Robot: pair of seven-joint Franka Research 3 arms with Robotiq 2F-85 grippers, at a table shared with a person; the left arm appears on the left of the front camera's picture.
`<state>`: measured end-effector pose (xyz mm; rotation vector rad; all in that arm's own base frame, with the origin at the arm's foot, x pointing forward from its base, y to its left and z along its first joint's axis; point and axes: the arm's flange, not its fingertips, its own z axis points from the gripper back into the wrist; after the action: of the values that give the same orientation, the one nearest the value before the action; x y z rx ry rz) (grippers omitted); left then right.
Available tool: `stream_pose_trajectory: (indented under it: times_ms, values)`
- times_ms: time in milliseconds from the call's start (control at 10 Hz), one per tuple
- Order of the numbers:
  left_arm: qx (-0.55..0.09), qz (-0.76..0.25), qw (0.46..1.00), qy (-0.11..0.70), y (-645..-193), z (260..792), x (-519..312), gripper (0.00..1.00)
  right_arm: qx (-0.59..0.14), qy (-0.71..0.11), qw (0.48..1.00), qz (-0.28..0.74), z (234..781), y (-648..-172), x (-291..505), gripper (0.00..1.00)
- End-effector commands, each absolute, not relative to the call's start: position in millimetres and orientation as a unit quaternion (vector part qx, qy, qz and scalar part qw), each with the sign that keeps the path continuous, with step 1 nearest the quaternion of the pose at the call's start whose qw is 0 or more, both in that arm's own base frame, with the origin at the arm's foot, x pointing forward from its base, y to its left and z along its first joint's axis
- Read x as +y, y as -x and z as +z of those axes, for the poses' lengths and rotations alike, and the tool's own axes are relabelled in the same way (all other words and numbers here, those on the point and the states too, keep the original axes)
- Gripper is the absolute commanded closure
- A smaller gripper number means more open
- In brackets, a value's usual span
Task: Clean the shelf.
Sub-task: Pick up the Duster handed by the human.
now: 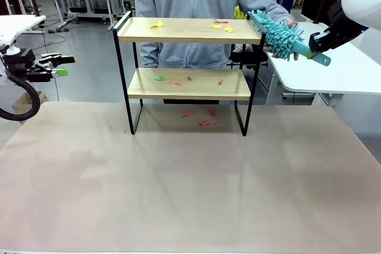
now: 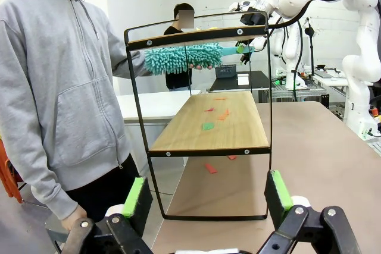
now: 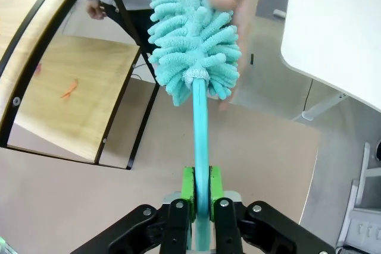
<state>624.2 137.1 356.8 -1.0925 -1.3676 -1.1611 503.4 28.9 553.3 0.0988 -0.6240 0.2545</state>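
The shelf (image 1: 187, 31) stands at the table's far middle, its two light wood boards in a black frame. Yellow and red paper scraps (image 1: 223, 27) lie on the top board, and green and orange scraps (image 1: 172, 80) on the lower one. A few red scraps (image 1: 202, 117) lie on the table beneath it. My right gripper (image 1: 317, 43) is shut on the handle of a teal fluffy duster (image 1: 277, 34) just right of the top board. A person's hand (image 1: 290, 23) touches the duster's head. In the right wrist view the green pads (image 3: 189, 191) clamp the handle (image 3: 200, 141). My left gripper (image 1: 61, 65) hangs open, far left of the shelf.
The person (image 1: 202, 4) in a grey hoodie stands right behind the shelf. A white side table (image 1: 345, 72) sits at the right and another (image 1: 15, 25) at the far left. The brown tabletop (image 1: 190, 188) stretches bare in front of the shelf.
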Motion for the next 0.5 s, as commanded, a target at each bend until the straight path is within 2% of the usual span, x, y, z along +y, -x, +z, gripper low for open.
stream_pose_trajectory:
  times_ms: [0, 200, 400]
  values:
    - [-0.566, -0.481, 0.495, 0.451, -623.2, 358.7, 137.1, 0.00, -0.297, -0.020, 0.951, 0.086, 559.0, -498.5, 33.0, 1.00]
    - [-0.566, -0.481, 0.495, 0.451, -623.2, 358.7, 137.1, 0.00, -0.317, -0.002, 0.946, 0.070, 561.7, -499.1, 30.4, 1.00]
    - [-0.566, -0.481, 0.495, 0.451, -623.2, 358.7, 137.1, 0.00, -0.300, -0.032, 0.948, 0.100, 553.7, -503.0, 26.5, 1.00]
